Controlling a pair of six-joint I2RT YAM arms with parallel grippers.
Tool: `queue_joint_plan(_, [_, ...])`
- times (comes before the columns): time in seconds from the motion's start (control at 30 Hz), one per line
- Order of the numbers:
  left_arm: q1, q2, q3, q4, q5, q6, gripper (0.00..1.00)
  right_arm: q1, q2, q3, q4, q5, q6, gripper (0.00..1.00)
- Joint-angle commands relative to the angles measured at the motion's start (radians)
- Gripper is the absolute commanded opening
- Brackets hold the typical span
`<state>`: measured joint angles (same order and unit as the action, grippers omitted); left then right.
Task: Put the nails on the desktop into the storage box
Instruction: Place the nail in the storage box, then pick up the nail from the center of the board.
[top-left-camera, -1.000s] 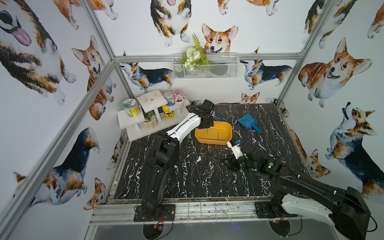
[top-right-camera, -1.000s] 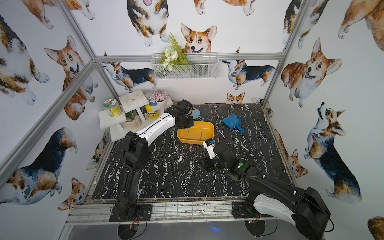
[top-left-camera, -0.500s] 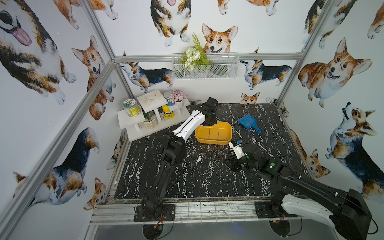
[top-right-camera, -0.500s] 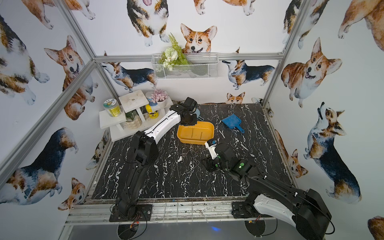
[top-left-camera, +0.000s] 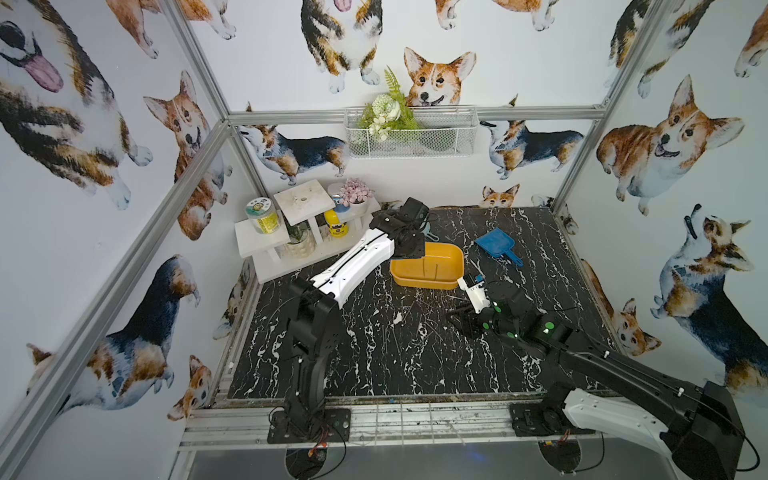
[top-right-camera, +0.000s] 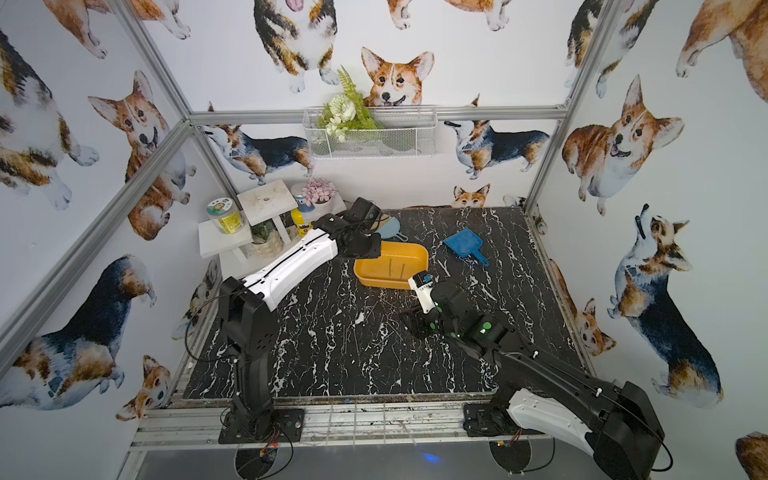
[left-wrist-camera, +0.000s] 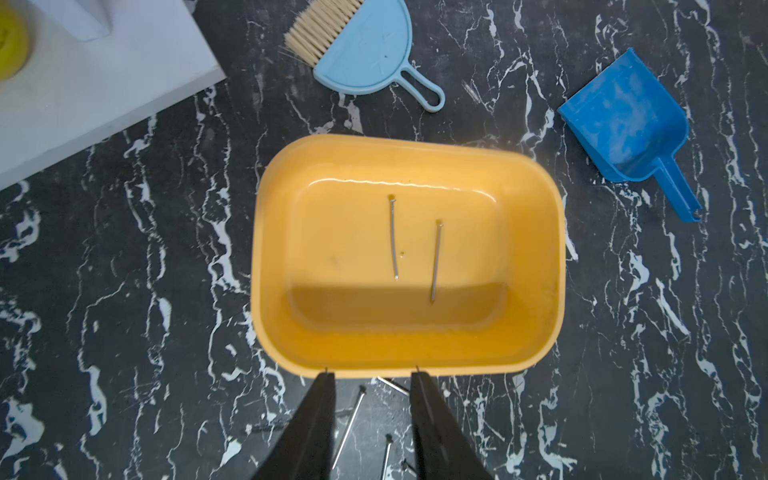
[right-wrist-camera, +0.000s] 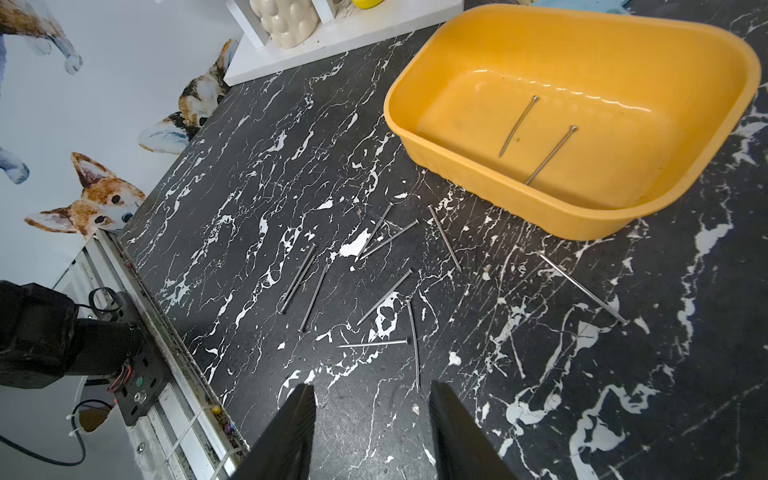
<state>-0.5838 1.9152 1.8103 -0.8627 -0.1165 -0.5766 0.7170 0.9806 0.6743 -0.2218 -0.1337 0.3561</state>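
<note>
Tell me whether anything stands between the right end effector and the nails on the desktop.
Nothing visible does. The right end effector is open over bare desktop, and the nails lie just ahead of it, with no other object between.

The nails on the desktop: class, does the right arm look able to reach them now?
Probably yes: the right gripper stands open just short of the nails, with only bare desktop between them.

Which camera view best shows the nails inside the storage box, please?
The left wrist view: it looks straight down on both nails in the storage box. The right wrist view shows them obliquely; both top views, only faintly.
</note>
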Motion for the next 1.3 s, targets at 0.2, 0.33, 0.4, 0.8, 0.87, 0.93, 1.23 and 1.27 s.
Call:
queue_joint_plan(0.2, [-0.002,-0.363,-0.482,0.143,-0.013,-0.08,0.37,-0.004,0.007,0.017,-0.007,-0.037,-0.01,0.5])
queue_joint_plan(0.33, [-0.001,-0.467,-0.659,0.195,0.005,-0.123,0.37,-0.002,0.004,0.002,0.002,-0.053,0.0,0.5])
queue_joint_plan(0.4, [-0.001,-0.499,-0.725,0.224,0.018,-0.141,0.36,0.0,0.003,-0.009,0.005,-0.062,0.007,0.49])
queue_joint_plan(0.8, [-0.025,-0.471,-0.894,0.317,0.027,-0.16,0.29,0.03,0.011,-0.051,0.033,-0.062,0.036,0.49])
queue_joint_plan(0.87, [-0.028,-0.458,-0.913,0.331,0.028,-0.162,0.29,0.031,0.015,-0.053,0.039,-0.063,0.039,0.49])
queue_joint_plan(0.93, [-0.03,-0.441,-0.931,0.349,0.031,-0.166,0.28,0.034,0.02,-0.055,0.045,-0.063,0.042,0.49])
queue_joint_plan(1.23, [-0.037,-0.361,-0.952,0.406,0.037,-0.18,0.24,0.051,0.038,-0.057,0.062,-0.061,0.051,0.49])
queue_joint_plan(1.27, [-0.037,-0.354,-0.951,0.411,0.038,-0.182,0.24,0.053,0.038,-0.058,0.061,-0.059,0.052,0.49])
